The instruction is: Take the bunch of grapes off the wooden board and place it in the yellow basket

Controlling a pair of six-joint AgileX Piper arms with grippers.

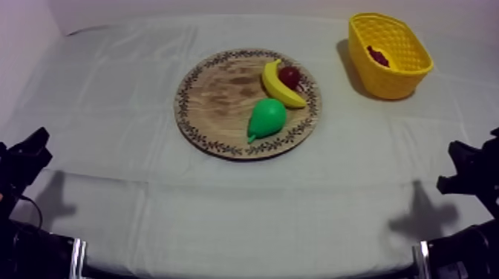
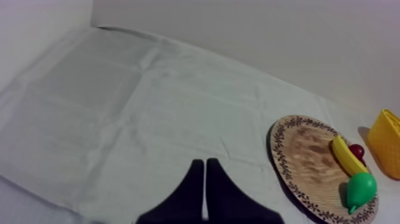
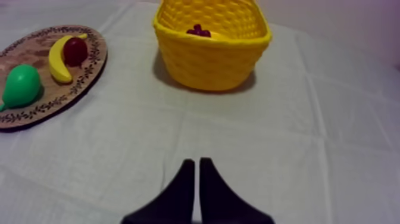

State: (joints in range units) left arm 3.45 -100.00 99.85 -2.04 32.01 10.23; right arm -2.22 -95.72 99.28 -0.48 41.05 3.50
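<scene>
We see bare cloth [image 1: 245, 208] all along the near side & at left: wide room to pass. Left half of the board [image 1: 212, 104] is free; banana [image 1: 276, 86], small red fruit [image 1: 290, 75] & pear [image 1: 267, 117] crowd its right half. Clear lane btw board & yellow basket [image 1: 386, 83]. Basket mouth open above, grapes [image 1: 379, 56] low inside.

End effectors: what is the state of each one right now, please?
Left end effector: closed, holding nothing.
Right end effector: closed, holding nothing.
</scene>
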